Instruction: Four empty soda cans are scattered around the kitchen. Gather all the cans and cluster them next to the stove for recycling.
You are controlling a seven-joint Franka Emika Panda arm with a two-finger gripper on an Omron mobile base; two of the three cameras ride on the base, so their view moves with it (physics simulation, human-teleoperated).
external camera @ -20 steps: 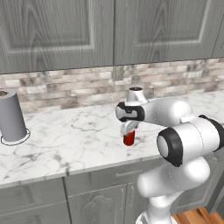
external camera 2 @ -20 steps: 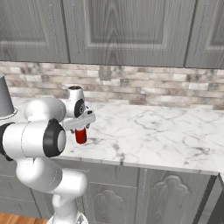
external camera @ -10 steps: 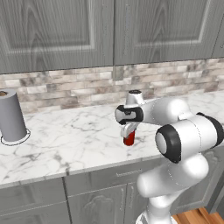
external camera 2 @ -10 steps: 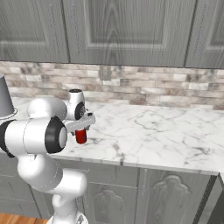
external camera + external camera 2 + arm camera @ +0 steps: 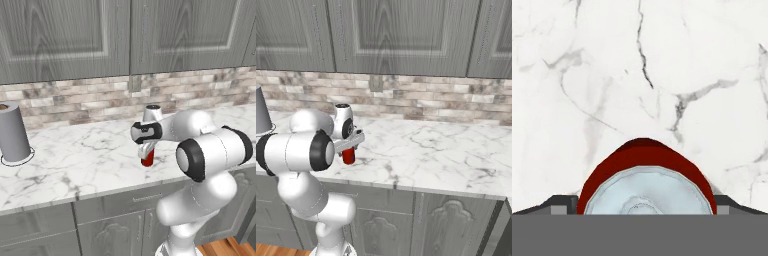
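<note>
One red soda can with a silvery top stands upright at the front of the marble counter, also seen as a can from the right base. My gripper comes down on it from above, a finger on each side, shut on it. In the hand view the can sits right between the dark fingertips. Whether its base touches the counter I cannot tell. The other cans and the stove are out of view.
A tall grey paper-towel roll stands at the counter's left end, also visible as a roll in the right base view. Grey cabinets hang above the stone backsplash. Open marble lies right of the can.
The arm's elbow has shifted slightly to the left. The red can stays between the fingers at nearly the same spot.
</note>
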